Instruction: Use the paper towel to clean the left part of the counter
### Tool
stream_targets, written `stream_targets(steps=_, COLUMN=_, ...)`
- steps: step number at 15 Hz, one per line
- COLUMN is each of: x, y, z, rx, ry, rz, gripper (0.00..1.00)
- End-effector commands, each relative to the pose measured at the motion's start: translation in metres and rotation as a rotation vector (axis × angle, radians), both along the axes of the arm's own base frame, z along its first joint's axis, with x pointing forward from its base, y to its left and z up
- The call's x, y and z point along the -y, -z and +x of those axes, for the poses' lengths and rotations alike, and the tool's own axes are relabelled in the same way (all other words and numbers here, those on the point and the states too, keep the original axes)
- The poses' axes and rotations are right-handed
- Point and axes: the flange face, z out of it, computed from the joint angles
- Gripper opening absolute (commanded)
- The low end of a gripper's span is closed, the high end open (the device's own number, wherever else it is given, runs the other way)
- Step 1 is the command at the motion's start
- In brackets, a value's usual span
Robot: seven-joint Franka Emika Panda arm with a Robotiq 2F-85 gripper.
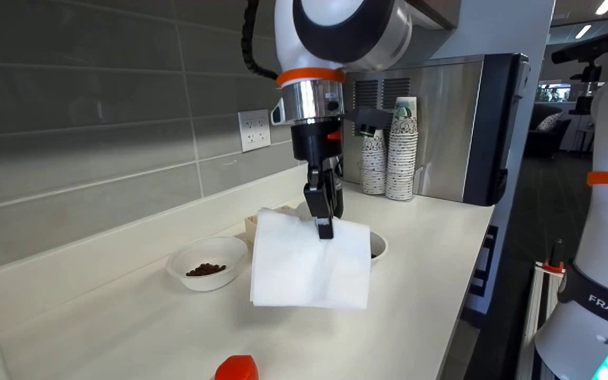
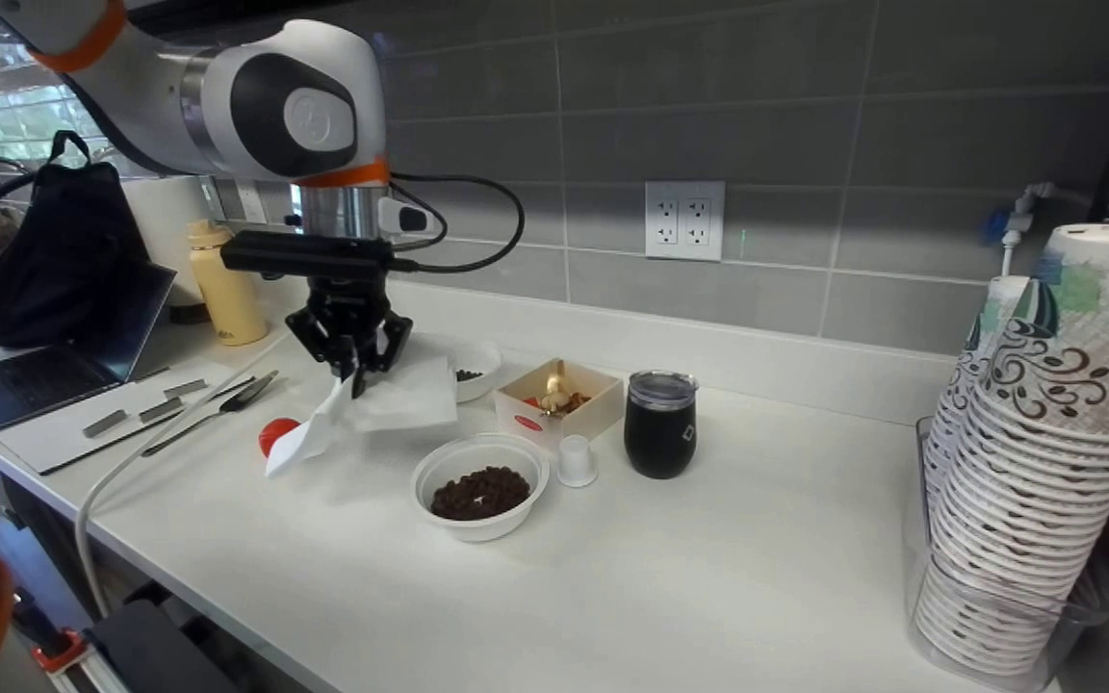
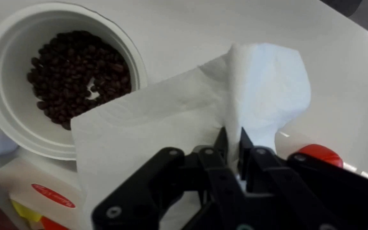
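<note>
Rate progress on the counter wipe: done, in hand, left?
Done: towel picked up, a fold pinched in the gripper.
In hand: it hangs above the counter, its lower edge off the surface.
Left: likely bringing it down and wiping the left part, since no contact shows. Can't tell whether any wiping has happened already.

Tabletop (image 2: pixel 757 577) area tally: 1 paper towel (image 2: pixel 410 395), 2 bowls (image 2: pixel 449 464), 2 cup stks (image 2: pixel 1041 452).
In an exterior view, o'clk from paper towel: bowls at 2 & 4; cup stks, 3; 1 blk tumbler (image 2: pixel 660 430) & 1 box (image 2: pixel 588 421), 3; 1 sm wht cup (image 2: pixel 576 460), 3–4; 1 red item (image 2: pixel 275 435), 8–9; 3 gray bars (image 2: pixel 160 410) & 1 laptop (image 2: pixel 39 380), 9; 1 yel bottle (image 2: pixel 239 303) & 1 backpack (image 2: pixel 59 260), 10.
</note>
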Motion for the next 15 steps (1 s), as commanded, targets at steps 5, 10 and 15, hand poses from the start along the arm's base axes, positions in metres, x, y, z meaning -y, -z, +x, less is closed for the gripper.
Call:
stream_targets(steps=5, x=-0.017, y=0.078, z=0.046, rx=-0.182, ry=-0.313, rz=0.082, gripper=0.02)
stream_targets(steps=10, x=-0.031, y=0.103, z=0.065, rx=-0.218, ry=-0.412, rz=0.095, gripper=0.02)
stream_targets(steps=15, x=-0.034, y=0.105, z=0.074, rx=-0.217, ry=-0.441, rz=0.09, gripper=0.35)
